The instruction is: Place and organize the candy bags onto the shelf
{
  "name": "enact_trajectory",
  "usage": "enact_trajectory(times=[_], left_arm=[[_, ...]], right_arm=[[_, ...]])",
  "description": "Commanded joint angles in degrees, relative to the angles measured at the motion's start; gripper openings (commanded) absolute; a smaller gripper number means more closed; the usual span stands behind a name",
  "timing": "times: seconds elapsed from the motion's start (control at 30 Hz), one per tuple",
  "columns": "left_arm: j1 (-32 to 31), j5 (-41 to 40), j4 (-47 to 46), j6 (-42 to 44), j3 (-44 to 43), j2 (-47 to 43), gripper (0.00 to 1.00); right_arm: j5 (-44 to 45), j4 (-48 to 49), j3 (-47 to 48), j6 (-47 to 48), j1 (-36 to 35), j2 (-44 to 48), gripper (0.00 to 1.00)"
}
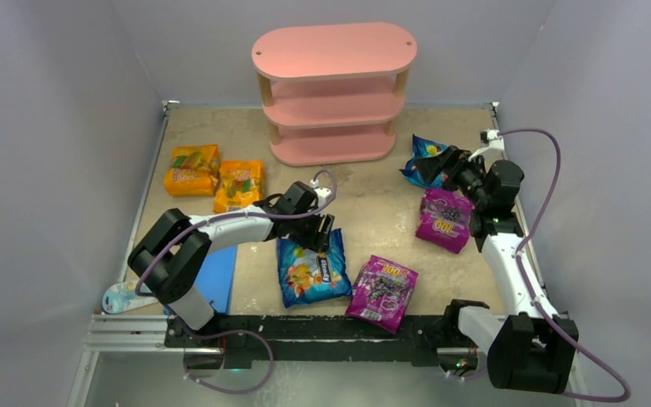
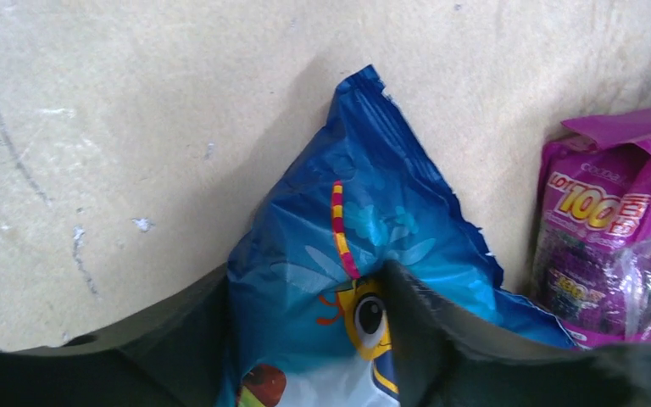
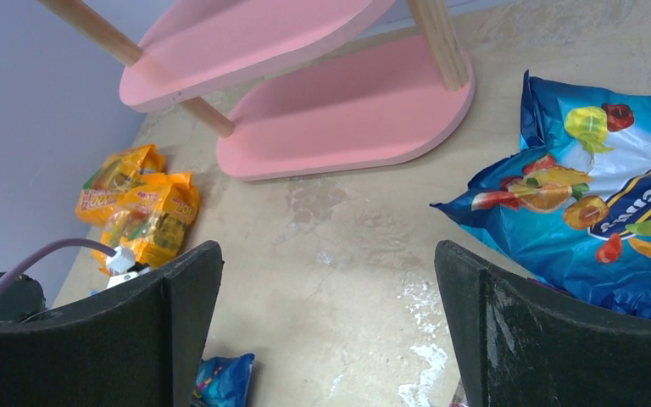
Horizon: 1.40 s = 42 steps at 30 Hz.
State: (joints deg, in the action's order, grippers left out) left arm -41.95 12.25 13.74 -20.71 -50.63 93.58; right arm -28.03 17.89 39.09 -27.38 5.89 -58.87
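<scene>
**A:** Why do we have our left gripper down on the blue bag by the middle of the near edge?

**B:** We are taking it by its far end, probably so that it hangs flat and slides onto a board. The fingers stand partway apart with the crinkled end between them, plastic touching both. We cannot tell whether the pinch is firm.

**A:** And our right gripper?

**B:** It hovers beside the second blue bag, along the right edge toward the far right corner. It is spread wide with nothing in it. We judge it is lining up there so the two blues can go together.

**A:** Where does everything else sit?

**B:** The shelf stands at the middle of the far edge, and its boards look bare. The two orange bags touch each other toward the far left corner. One of the purple bags lies by the right edge and the other by the near edge. All six are down on the tabletop, so we have hardly begun
</scene>
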Motion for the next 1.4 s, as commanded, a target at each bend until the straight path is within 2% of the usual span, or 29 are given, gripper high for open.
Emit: enact_trajectory(times=[0.0,0.07,0.13,0.3,0.4,0.53,0.77,0.93,1.1,1.37], left_arm=[[-0.7,5.3,1.2,-1.5,0.8,2.0,0.49],[-0.7,5.3,1.0,-2.0,0.8,0.5,0.2],[-0.7,5.1,0.5,-2.9,1.3,-2.4,0.0],[-0.7,1.4,0.7,-7.2,1.4,-9.2,0.0],[-0.7,-6.9,1.8,-11.5,-0.6,-13.7,0.0],[-0.7,-18.9,2.2,-18.5,-4.6,-19.0,0.0],[-0.8,-31.7,-14.7,-25.4,-3.6,-29.5,0.0],[-0.8,-42.6,-20.6,-31.9,-3.8,-33.7,0.0],[-0.8,-43.2,-26.6,-36.5,-3.3,-35.5,0.0],[-0.8,-42.4,-32.4,-45.8,-1.4,-36.1,0.0]], right_arm=[[0.4,1.6,0.8,0.3,-0.4,0.6,0.96],[1.0,1.2,0.9,0.3,-0.4,0.4,0.96],[1.2,1.3,0.8,0.4,-0.4,0.3,0.96],[-1.5,2.9,0.4,0.5,-0.9,-0.1,0.94],[-0.3,2.3,1.0,2.5,-3.9,-0.3,0.94],[4.0,1.5,2.2,5.8,-12.2,-0.4,0.96],[-3.4,11.2,-0.4,3.1,-17.6,1.3,0.98],[-4.3,23.8,-6.7,-4.8,-21.2,3.3,0.98],[0.3,36.2,-12.4,-13.5,-26.7,2.6,0.98],[7.7,45.1,-12.5,-16.9,-36.5,-4.6,0.97]])
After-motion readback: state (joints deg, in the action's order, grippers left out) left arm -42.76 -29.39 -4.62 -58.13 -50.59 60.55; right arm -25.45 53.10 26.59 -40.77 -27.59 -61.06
